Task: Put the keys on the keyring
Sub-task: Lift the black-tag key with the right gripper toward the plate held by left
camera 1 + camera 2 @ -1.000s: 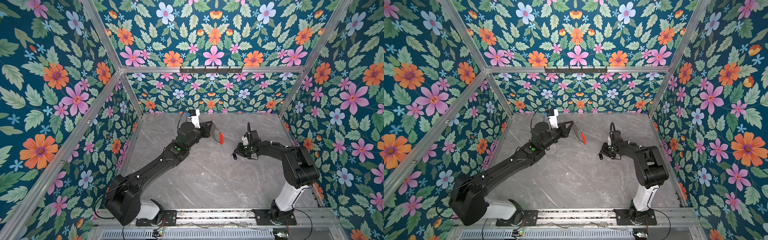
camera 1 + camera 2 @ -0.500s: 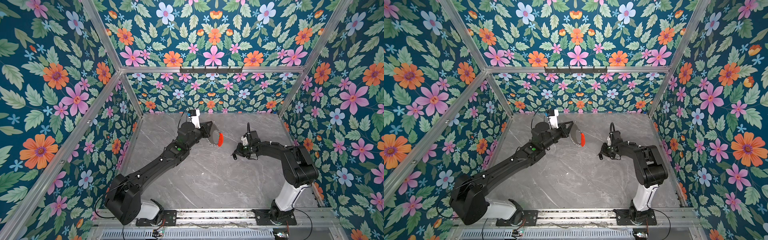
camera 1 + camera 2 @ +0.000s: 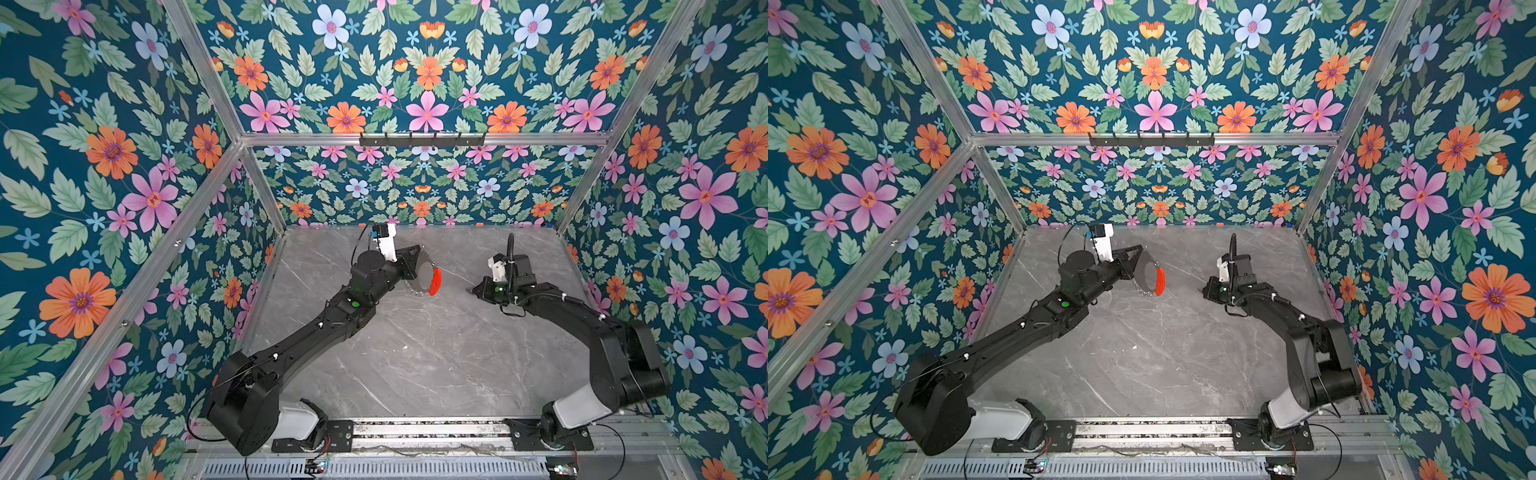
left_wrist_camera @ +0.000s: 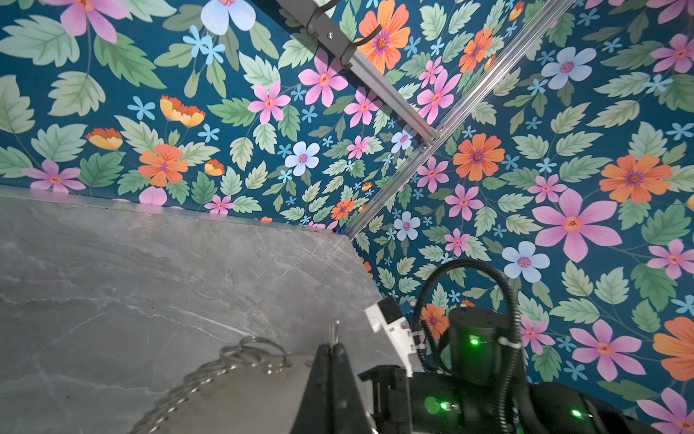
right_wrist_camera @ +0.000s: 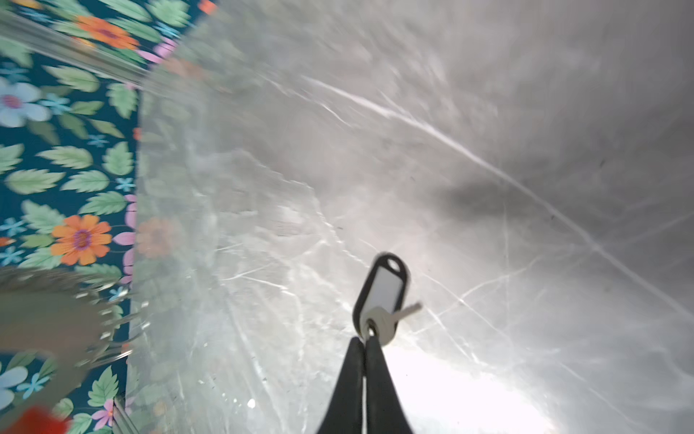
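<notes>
Keyring point(image 3: 423, 276) is clamped by its grey edge in the tightly closed left jaws, red arc point(image 3: 434, 282) on the side away from them. Right jaws pinch the small ring of a key point(image 5: 383, 321); its black tag point(image 5: 383, 287) sticks out just past their tips, well apart from the left jaws.

Tabletop point(image 3: 415, 357): grey marble-look slab with pale veins, smooth, with a soft sheen that glares white in the right wrist view. Keyring point(image 4: 233, 398): flat, dull grey metal, matt, edged with shiny silver metal split rings point(image 4: 259, 347). Its red-orange arc point(image 3: 435, 282) looks like smooth plastic. Key tag point(image 5: 383, 289): black plastic frame around a white, paper-like label. Key point(image 5: 388, 319): small, pale silver metal. Right gripper point(image 5: 366, 340): matt black fingers. Walls point(image 3: 104, 174): flat printed floral pattern, matt. Frame bars point(image 3: 291, 139): ribbed, satin silver metal. Robot arms point(image 3: 316, 332): matt black casing, with smooth white base covers point(image 3: 297, 417).
</notes>
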Controlling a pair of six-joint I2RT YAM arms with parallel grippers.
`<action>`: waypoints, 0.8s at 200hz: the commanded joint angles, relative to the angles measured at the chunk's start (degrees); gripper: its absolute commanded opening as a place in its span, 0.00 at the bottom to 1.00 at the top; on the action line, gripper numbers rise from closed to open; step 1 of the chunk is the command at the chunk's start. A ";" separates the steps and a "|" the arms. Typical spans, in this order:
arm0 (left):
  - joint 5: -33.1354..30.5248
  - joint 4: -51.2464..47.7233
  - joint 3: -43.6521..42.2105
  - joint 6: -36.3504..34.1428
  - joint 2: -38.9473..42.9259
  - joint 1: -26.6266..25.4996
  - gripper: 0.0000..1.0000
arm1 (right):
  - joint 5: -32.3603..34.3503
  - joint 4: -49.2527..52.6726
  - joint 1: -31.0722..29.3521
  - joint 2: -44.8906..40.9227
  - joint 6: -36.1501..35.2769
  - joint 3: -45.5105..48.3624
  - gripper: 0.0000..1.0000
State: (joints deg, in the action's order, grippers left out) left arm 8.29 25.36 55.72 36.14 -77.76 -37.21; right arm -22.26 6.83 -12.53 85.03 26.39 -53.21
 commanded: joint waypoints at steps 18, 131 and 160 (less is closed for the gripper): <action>10.47 4.61 2.01 -5.85 1.16 0.38 0.00 | -2.96 5.42 -0.03 -11.94 -8.00 -3.08 0.00; 24.92 6.59 5.92 -13.66 -1.77 3.37 0.00 | -26.16 -1.97 -0.30 -22.02 -6.10 -9.10 0.00; 25.58 11.10 4.66 -11.49 -2.27 3.38 0.00 | -26.96 -4.08 -1.05 -21.16 -3.88 -10.47 0.00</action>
State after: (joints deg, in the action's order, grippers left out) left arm 31.22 29.02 60.80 23.51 -79.81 -33.87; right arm -45.95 7.73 -13.08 63.29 19.53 -62.59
